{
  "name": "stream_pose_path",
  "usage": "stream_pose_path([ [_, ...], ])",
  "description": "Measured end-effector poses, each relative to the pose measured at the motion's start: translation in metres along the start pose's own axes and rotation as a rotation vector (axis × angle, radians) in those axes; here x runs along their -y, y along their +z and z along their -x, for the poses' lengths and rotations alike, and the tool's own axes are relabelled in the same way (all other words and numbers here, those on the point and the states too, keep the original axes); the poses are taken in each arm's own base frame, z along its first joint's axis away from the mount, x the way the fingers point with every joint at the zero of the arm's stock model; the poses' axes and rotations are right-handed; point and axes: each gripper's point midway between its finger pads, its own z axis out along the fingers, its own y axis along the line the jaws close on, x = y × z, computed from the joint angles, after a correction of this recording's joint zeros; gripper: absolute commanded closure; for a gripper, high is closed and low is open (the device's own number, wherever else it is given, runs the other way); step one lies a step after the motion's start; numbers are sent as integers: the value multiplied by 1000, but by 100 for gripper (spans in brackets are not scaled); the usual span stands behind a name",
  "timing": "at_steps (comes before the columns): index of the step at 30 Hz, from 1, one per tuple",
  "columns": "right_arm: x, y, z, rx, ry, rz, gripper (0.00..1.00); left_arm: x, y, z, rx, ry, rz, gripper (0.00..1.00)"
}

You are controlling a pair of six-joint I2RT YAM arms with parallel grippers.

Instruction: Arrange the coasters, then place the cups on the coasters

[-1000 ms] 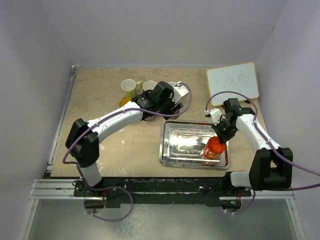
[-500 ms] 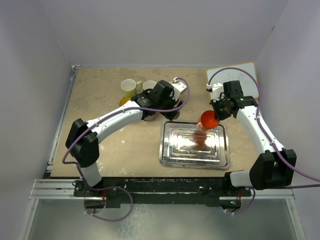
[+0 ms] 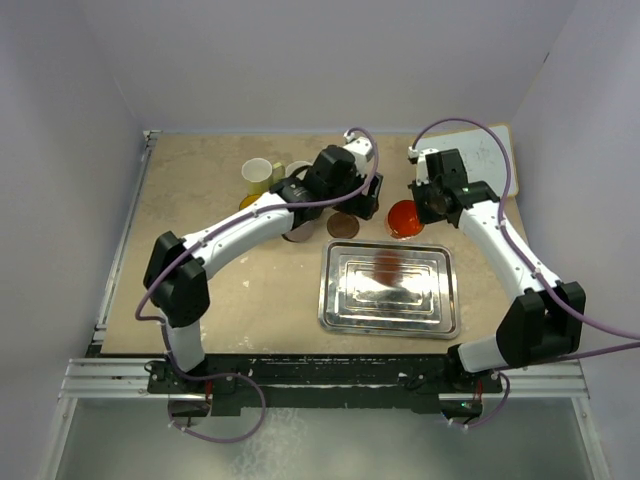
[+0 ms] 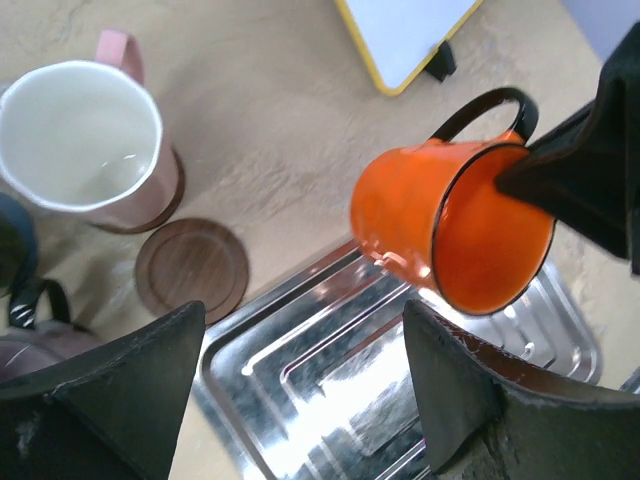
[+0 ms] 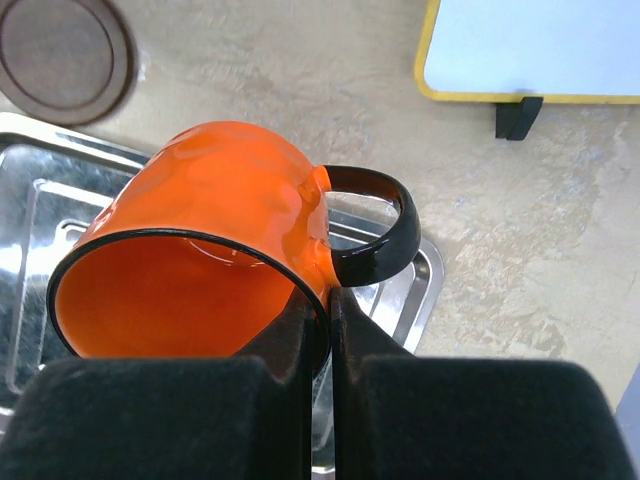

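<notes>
My right gripper (image 5: 328, 300) is shut on the rim of the orange-red cup (image 5: 200, 230) beside its black handle. It holds the cup tilted in the air just past the steel tray's far edge (image 3: 405, 217). An empty dark brown coaster (image 3: 343, 226) lies left of it on the table (image 4: 192, 270). My left gripper (image 4: 300, 330) hangs open and empty behind the tray, near the empty coaster. A pinkish-white cup (image 4: 80, 145) stands on a brown coaster behind the empty one. A cream cup (image 3: 257, 175) stands at the back left. My left arm hides other cups.
The steel tray (image 3: 388, 312) lies in front of the middle, with nothing on it. A yellow-edged whiteboard (image 5: 530, 45) stands at the back right, partly behind my right arm. Dark mugs (image 4: 30, 300) crowd the left edge of the left wrist view.
My right gripper lifted the orange-red cup off the tray's near right corner and carried it back and left past the far edge. My left gripper moved right and back, opening a little wider.
</notes>
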Motion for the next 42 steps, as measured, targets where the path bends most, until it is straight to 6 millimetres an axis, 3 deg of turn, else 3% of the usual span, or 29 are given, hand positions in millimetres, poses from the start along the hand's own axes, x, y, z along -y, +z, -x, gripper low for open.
stream_pose_path([
  [8, 0, -2, 13, 44, 72, -68, 100, 14, 41, 6, -5, -145, -25, 24],
  [20, 1, 4, 19, 42, 107, -93, 100, 27, 55, 7, -10, -222, -63, 32],
  [26, -1, 8, 17, 23, 113, -91, 100, 29, 61, 2, -19, -215, -65, 42],
  [34, -6, 2, 31, 59, 129, -57, 100, 32, 72, -14, -44, -184, -48, 51],
  [42, -13, 2, 31, 56, 135, -15, 100, 30, 77, -12, -23, -145, -19, 77],
])
